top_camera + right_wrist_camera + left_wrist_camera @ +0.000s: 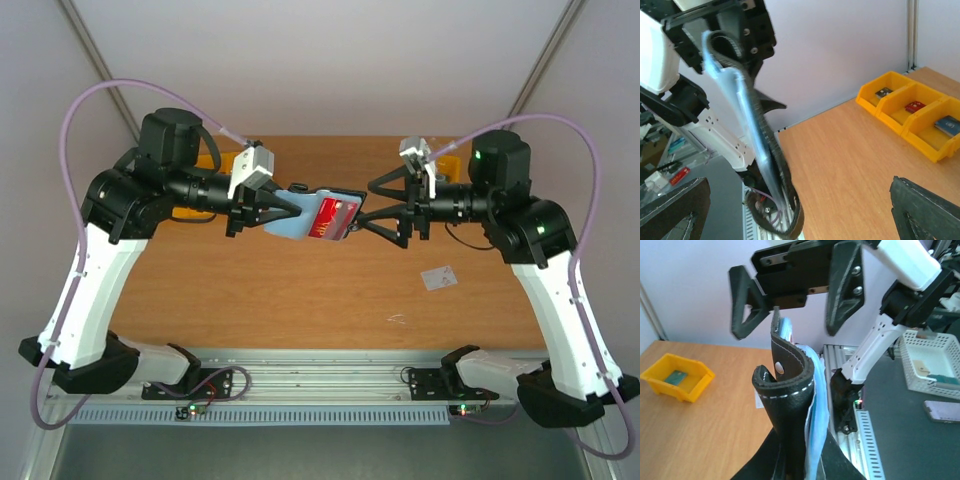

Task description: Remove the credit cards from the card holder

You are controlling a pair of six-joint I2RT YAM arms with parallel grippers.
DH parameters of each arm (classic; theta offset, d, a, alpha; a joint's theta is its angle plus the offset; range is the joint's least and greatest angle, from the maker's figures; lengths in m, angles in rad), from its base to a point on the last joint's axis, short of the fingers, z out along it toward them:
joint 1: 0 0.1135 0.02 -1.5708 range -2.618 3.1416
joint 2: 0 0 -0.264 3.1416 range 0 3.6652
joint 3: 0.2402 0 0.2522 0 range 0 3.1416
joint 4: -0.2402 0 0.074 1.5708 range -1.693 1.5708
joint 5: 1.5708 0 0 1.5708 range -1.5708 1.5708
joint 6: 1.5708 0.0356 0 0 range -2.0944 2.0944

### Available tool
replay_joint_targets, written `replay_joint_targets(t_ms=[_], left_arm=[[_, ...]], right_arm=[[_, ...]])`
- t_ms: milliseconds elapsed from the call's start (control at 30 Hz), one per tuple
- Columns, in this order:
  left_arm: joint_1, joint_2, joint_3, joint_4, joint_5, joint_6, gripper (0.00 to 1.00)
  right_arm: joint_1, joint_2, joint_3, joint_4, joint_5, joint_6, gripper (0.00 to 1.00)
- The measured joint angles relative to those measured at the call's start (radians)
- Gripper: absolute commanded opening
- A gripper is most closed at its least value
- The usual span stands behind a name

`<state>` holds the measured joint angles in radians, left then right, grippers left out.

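Note:
My left gripper [290,212] is shut on the card holder [300,222] and holds it in the air above the table's middle. The holder is black outside [790,405] and grey-blue inside [819,410], seen edge-on in the right wrist view [757,140]. A bright red card [335,215] sits inside its right half. My right gripper [368,206] is open, its fingers [842,285] either side of the holder's end without touching it. A whitish card [438,277] lies on the table at the right.
Yellow bins [910,112] with small items stand at the table's far edge, one near the left arm [677,377]. A white basket [932,362] and a phone [942,411] lie off the table. A small scrap [397,320] lies near the front edge.

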<state>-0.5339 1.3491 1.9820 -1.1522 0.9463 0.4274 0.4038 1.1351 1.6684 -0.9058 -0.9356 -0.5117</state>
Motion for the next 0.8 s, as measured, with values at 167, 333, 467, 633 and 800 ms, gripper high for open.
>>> replay_joint_targets(t_ms=[167,333,467,633,800], left_arm=[[-0.001,0.011,0.0,0.008,0.05,-0.062,0.0],[-0.001,0.015,0.0,0.011,0.068,-0.084,0.0],[-0.002,0.015,-0.001,0.035,0.088,-0.121,0.0],[-0.001,0.013,-0.022,0.08,0.091,-0.169,0.0],[0.0,0.013,-0.056,0.111,0.076,-0.219,0.01]], right_arm=[[0.007,0.062,0.019,-0.013,-0.005,0.015,0.96],[0.011,0.054,0.002,0.026,-0.029,0.052,0.73],[0.013,0.063,0.0,0.072,-0.091,0.093,0.23],[0.013,0.069,-0.027,0.116,-0.168,0.138,0.01],[0.012,0.047,-0.064,0.147,-0.186,0.164,0.01]])
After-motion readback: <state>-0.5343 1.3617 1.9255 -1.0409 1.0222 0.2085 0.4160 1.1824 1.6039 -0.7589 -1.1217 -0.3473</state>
